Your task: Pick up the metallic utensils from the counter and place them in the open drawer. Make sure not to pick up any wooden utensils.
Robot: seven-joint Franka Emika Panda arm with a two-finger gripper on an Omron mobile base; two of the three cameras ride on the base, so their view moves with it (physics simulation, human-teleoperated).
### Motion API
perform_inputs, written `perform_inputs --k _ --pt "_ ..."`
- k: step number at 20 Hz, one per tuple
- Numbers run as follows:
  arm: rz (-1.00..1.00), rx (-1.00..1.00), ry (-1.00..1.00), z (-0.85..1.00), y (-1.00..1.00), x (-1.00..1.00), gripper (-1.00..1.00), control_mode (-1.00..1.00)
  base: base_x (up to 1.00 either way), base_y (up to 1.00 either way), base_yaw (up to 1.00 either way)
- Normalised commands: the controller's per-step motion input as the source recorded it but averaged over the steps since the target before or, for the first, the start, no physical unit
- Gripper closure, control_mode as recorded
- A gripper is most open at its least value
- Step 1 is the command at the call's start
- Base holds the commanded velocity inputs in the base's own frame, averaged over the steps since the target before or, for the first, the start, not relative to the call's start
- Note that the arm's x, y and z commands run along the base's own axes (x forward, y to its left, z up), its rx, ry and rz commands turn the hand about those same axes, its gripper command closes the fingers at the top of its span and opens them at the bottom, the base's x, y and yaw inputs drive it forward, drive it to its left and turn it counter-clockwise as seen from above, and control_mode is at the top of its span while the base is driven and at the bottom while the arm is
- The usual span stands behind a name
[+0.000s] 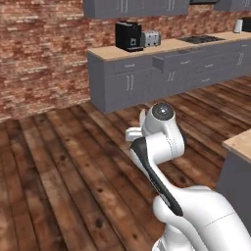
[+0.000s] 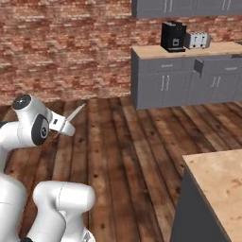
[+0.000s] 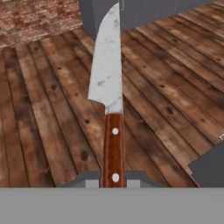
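- Gripper point(image 3: 113, 183) is clamping the knife point(image 3: 108, 83) by the lower end of its handle, jaws closed on both sides of it.
- Knife is showing a silver blade, faintly speckled, and a reddish-brown handle with two pale rivets.
- I'm holding it out in the air over the wood plank floor point(image 1: 59, 162), blade pointing away from my hand.
- Right base view is showing the blade point(image 2: 74, 113) sticking up and out past my wrist.
- Open drawer point(image 1: 159, 62) is standing out from the grey cabinets across the room, well apart.
- Counter point(image 2: 220, 182) corner is sitting near my base.

Base views flanking arm, both toward cabinets point(image 1: 147, 78)
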Motion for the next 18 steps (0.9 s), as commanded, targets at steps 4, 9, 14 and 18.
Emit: perform_inputs --k 4,9,14,18 --pt "0.00 0.00 0.00 0.00 0.00 0.00 1.00 1.00 1.00 0.32 -0.26" --pt "0.00 0.00 0.00 0.00 0.00 0.00 1.00 1.00 1.00 0.36 -0.28" --pt "0.00 0.00 0.00 0.00 0.00 0.00 1.00 1.00 1.00 0.21 -0.34" --pt "0.00 0.00 0.00 0.00 0.00 0.00 1.00 1.00 1.00 0.21 -0.37"
